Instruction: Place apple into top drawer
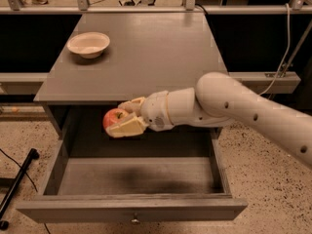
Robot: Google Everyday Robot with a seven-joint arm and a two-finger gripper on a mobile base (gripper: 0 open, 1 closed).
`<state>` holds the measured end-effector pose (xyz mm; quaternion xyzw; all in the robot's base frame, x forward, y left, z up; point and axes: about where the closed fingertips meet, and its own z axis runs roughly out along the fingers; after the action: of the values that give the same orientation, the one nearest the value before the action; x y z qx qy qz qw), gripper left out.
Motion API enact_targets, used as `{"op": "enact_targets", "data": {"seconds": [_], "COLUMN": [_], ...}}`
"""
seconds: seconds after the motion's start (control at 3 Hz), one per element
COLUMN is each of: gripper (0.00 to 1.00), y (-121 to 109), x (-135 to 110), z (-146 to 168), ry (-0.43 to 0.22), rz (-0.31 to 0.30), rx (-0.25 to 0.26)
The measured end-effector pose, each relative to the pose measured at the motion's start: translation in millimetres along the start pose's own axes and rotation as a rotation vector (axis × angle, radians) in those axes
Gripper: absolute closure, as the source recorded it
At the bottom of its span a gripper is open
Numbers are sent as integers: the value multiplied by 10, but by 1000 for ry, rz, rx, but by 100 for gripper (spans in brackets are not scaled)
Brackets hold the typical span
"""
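Observation:
The red apple with a yellowish patch is held between the cream fingers of my gripper. The gripper is shut on it and hangs above the open top drawer, near its back left, below the front edge of the cabinet top. The white arm reaches in from the right. The dark-grey drawer is pulled far out, its small round knob at the bottom of the view. The drawer floor under the apple is bare.
A shallow off-white bowl sits on the grey cabinet top at the back left. A black stand leg lies on the speckled floor at the left. A rail and cables run behind the cabinet.

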<state>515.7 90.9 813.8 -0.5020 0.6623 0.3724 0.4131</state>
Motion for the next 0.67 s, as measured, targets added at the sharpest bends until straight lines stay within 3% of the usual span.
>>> {"op": "enact_targets", "data": {"seconds": [0.33, 0.67], "gripper": [100, 100], "y": [82, 150], "x": [445, 862], "z": [137, 340], "ry": [-59, -66], "rz": [-8, -18], "rx": [-44, -94]}}
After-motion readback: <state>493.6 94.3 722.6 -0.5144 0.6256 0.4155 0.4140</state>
